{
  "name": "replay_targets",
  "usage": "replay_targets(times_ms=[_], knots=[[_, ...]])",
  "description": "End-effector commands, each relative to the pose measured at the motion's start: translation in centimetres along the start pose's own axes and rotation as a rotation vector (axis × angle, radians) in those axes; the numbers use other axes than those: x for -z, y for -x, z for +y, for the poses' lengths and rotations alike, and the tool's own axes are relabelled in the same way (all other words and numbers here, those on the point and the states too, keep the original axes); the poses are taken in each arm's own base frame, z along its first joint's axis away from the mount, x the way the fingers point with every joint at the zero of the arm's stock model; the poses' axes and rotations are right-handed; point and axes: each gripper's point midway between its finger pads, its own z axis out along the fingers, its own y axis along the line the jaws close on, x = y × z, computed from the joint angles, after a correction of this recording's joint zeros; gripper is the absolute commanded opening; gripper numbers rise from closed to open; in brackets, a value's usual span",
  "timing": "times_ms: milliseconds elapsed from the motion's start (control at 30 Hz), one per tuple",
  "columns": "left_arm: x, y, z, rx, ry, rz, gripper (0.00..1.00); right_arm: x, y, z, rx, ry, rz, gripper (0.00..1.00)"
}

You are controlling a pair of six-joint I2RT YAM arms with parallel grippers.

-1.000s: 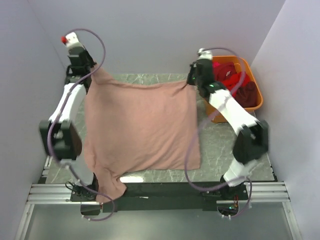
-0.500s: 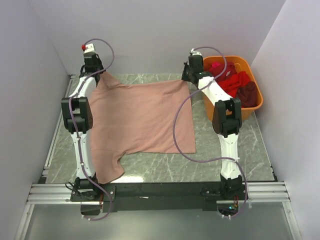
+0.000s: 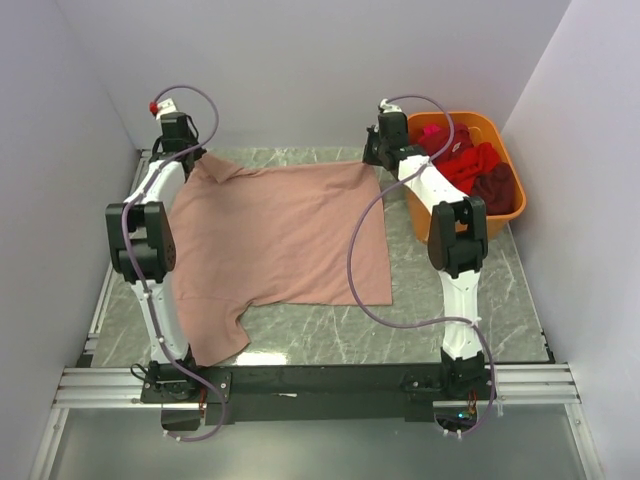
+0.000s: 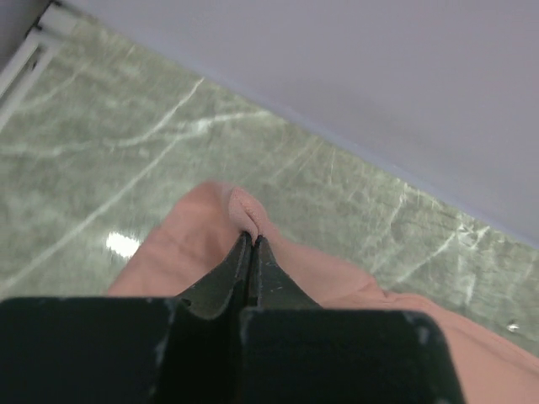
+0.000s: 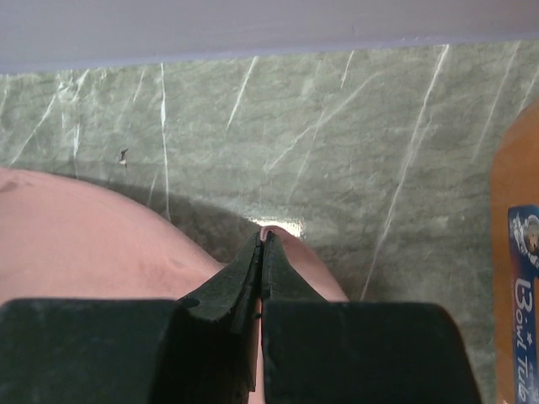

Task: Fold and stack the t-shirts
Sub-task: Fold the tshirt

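Salmon-pink shirt (image 3: 280, 235), soft and lightly creased, spread flat on the green veined marble table (image 3: 450, 300), one sleeve lying toward the near edge. Left gripper (image 4: 252, 246) and right gripper (image 5: 261, 244), black tapered fingers pressed together, each pinch a far corner of the cloth. Red shirts (image 3: 470, 165) lie crumpled in the orange plastic basket (image 3: 480, 116), far right.

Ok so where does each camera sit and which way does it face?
Top external: high behind the bases, looking down on table, pink shirt, basket; left arm and right arm show whole.
Left wrist: wrist-mounted, faces the back wall past the left gripper, shut on a shirt corner.
Right wrist: wrist-mounted, looks down past the right gripper, shut on another corner; basket at right.
Shared: all show shirt and table.
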Motion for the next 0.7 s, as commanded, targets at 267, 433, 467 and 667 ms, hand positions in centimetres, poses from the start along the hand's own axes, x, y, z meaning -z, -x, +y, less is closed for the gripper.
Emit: replay_targets(times_ms=[267,433,467,667], knots=[[9.1,-0.1,3.0,0.28,0.163,0.041,0.0,5.5,3.7,1.0,0.054,0.035,-0.089,0.0],[13.6,-0.5,4.5,0.352,0.217,0.046,0.0,6.7,3.6,0.7,0.067,0.033,-0.091,0.0],[14.2,-1.4,5.0,0.367,0.231,0.06,0.0,6.9,3.5,0.7,0.07,0.03,-0.089,0.0],[18.8,-2.8,6.3,0.45,0.316,0.077,0.0,7.9,3.4,0.4,0.078,0.017,-0.083,0.0]])
